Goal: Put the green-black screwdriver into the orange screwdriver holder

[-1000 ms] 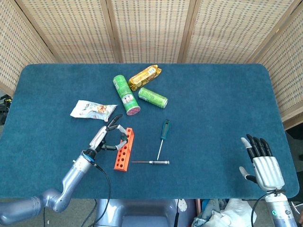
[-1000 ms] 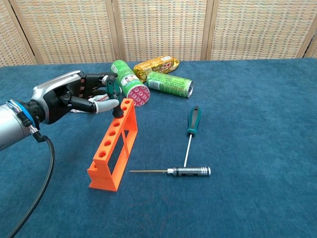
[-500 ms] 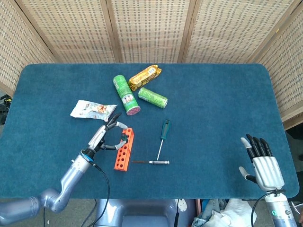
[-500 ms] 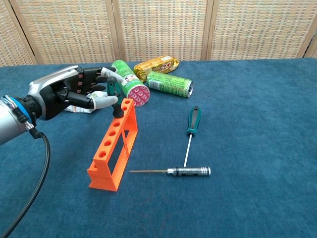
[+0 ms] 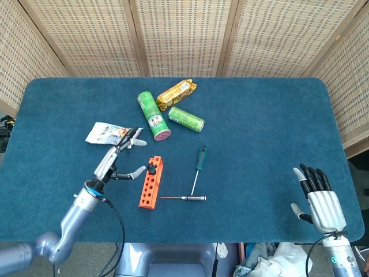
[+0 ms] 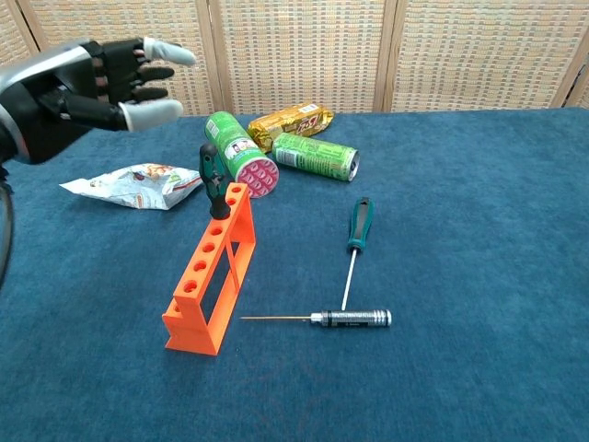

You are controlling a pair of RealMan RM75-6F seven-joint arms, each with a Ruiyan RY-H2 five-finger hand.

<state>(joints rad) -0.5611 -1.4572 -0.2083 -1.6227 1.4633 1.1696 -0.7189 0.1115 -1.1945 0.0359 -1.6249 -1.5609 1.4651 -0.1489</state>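
Since 1 s ago your left hand [image 6: 87, 81] has let go and pulled up and away to the left; it was pinched at the top of the green-black screwdriver handle [image 6: 213, 180], now it's clear of it, fingers spread, holding nothing. Right hand [image 5: 319, 199] hasn't moved: open, parked at the near right table edge, well apart from everything.

Key relation: the screwdriver stands upright in a hole near the far end of the orange plastic screwdriver holder [image 6: 213, 272], long axis vertical, handle sticking out above the rack. It lies below and to the right of your left hand in chest view, no contact. Left hand is far nearer than the right.

Look of it: short dark green grip w/ black collar where it meets the rack; shaft hidden inside the hole, so can't confirm seating depth. Seems to stand w/o support, looks done imo.

Don't confuse w/ the second green-handled screwdriver [image 6: 353, 242] lying flat on the blue cloth, or the slim black-handled precision driver [image 6: 331, 319] just right of the holder.
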